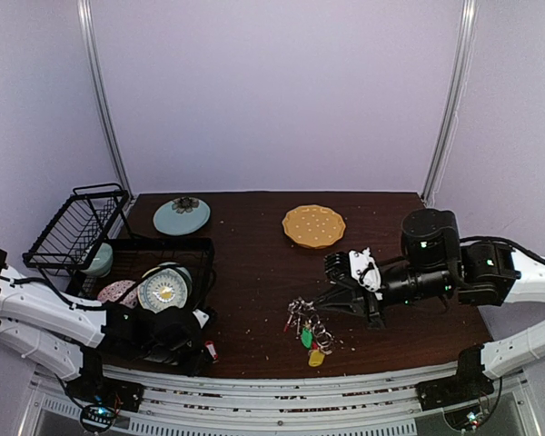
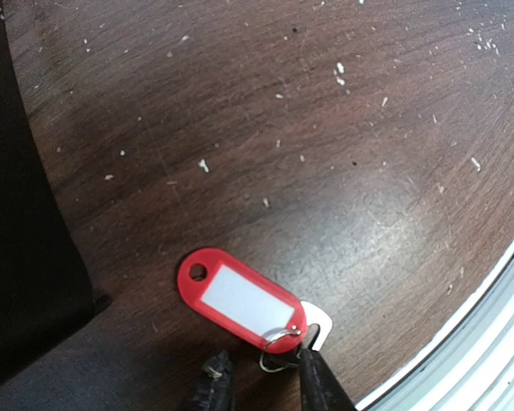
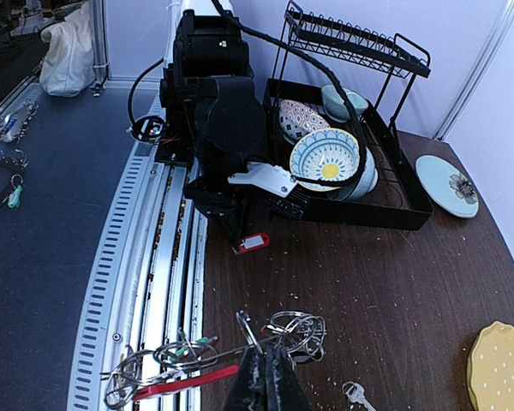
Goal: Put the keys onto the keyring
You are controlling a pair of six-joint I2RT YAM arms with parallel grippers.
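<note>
The keyring (image 1: 304,320) hangs bunched from my right gripper above the table at front centre, with green and yellow tags. In the right wrist view its loops (image 3: 300,330) and red curved section (image 3: 184,383) show. My right gripper (image 3: 270,353) is shut on one wire of the ring; it also shows in the top view (image 1: 325,304). A key with a red tag (image 2: 240,298) lies near the front edge. My left gripper (image 2: 261,364) is down at the table, jaws narrowly apart astride the tag's small ring, right finger (image 2: 321,381) touching it. A loose silver key (image 3: 355,396) lies beside the ring.
A black dish rack (image 1: 118,263) with bowls stands at the left, close behind the left gripper. A blue plate (image 1: 182,216) and a yellow plate (image 1: 313,225) sit at the back. The table's front edge and metal rail (image 2: 488,334) are just beside the red-tagged key.
</note>
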